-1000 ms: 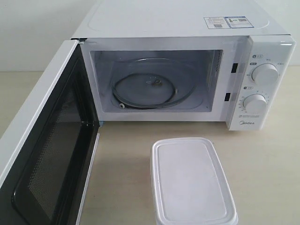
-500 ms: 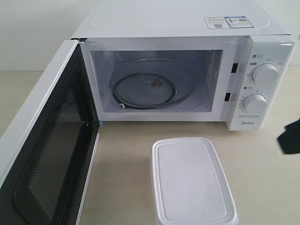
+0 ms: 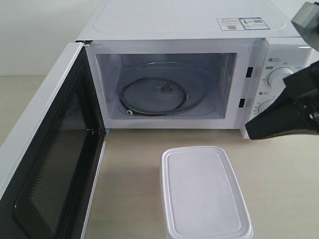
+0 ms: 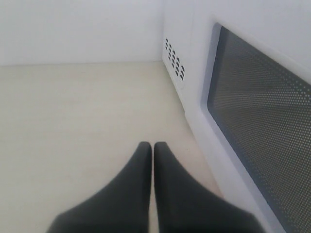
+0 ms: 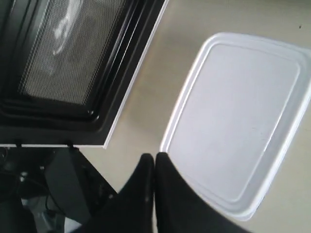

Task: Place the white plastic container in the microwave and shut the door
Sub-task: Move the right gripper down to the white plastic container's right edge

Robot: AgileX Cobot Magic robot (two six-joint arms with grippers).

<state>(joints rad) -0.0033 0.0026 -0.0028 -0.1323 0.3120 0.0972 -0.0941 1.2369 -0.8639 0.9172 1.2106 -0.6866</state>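
The white plastic container (image 3: 204, 191) sits lidded on the table in front of the microwave (image 3: 189, 30); it fills much of the right wrist view as well (image 5: 238, 116). The door (image 3: 47, 149) hangs wide open to the left, its dark mesh window facing inward (image 5: 73, 48). Inside the cavity lies a glass turntable (image 3: 159, 94). My right gripper (image 3: 249, 133) hovers shut and empty above the table, right of and above the container, in front of the knobs; its tips (image 5: 154, 158) appear over the container's edge. My left gripper (image 4: 152, 145) is shut, empty, beside the door's outer face (image 4: 262, 111).
The microwave's control panel (image 3: 276, 74) with two knobs is partly hidden behind my right arm. Pale tabletop (image 3: 129, 169) shows between the open door and the container. A dark robot base (image 5: 53, 184) is visible past the table edge in the right wrist view.
My right arm has swung in from the right edge of the exterior view, down and leftward, now covering part of the knob panel. Container, door and microwave have not moved.
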